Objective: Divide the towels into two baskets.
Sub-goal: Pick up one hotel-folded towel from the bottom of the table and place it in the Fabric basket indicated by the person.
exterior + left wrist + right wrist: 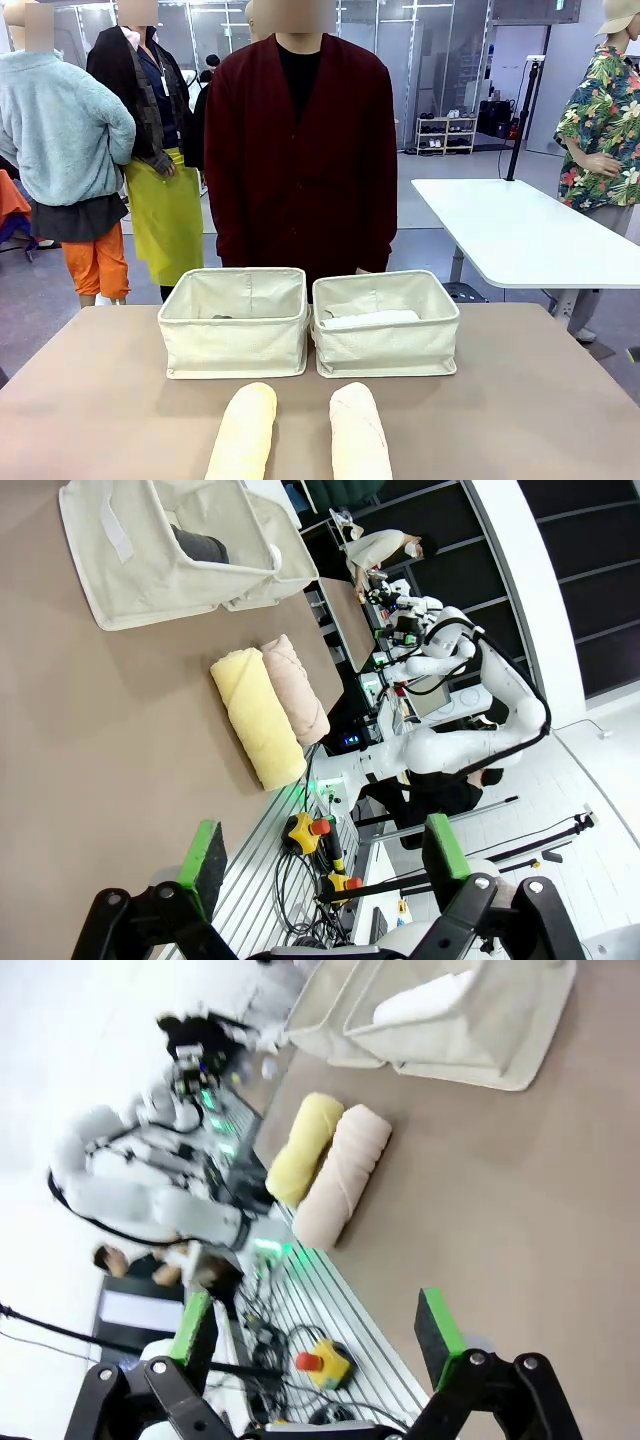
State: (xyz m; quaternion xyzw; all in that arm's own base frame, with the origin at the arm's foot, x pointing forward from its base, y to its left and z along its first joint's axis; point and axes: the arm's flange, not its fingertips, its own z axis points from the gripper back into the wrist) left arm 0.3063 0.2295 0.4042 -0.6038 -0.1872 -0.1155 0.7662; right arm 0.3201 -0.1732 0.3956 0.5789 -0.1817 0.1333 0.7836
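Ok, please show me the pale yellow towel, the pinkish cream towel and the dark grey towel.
pale yellow towel (243, 433), front view, middle of the roll.
pinkish cream towel (359, 433), front view, middle of the roll.
dark grey towel (198, 546), left wrist view, the part showing inside the basket (160, 590).

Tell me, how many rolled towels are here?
4. Pale yellow rolled terry towel and pinkish cream towel: side by side on the table. White towel: right cream canvas basket. Dark grey towel: left basket, mostly hidden.

yellow towel (243, 432), cream towel (359, 432) lying before baskets (232, 348)
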